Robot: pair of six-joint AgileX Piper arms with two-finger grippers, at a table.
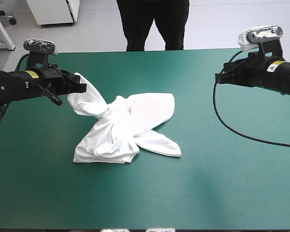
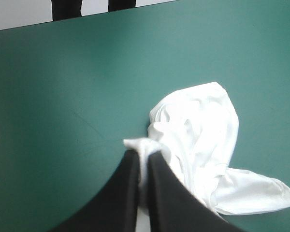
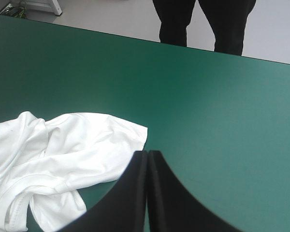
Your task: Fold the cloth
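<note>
Our left fingers [image 2: 125, 188] are shut tight on a bit of the T-shirt [image 1: 123, 128], w/ a white fold poking out at their tips. We hold that bit up off the tabletop [image 1: 222, 188], near the left edge, so the cloth hangs from it & we can tell which part is which. The rest of the T-shirt lies in a twisted heap around the middle of the tabletop, a bit toward the left edge. It isn't flat, so we think no fold can start yet; it needs spreading out 1st. Our right fingers [image 3: 130, 193] are pressed together w/ nothing in them. They hang in the air by the right edge, toward the far side, well apart from the heap. We think they wait there so they don't bump the cloth, & can come in for another part, maybe the loose end nearest them. One risk: if we pull w/ the left only, the heap may just drag along in a twist.
</note>
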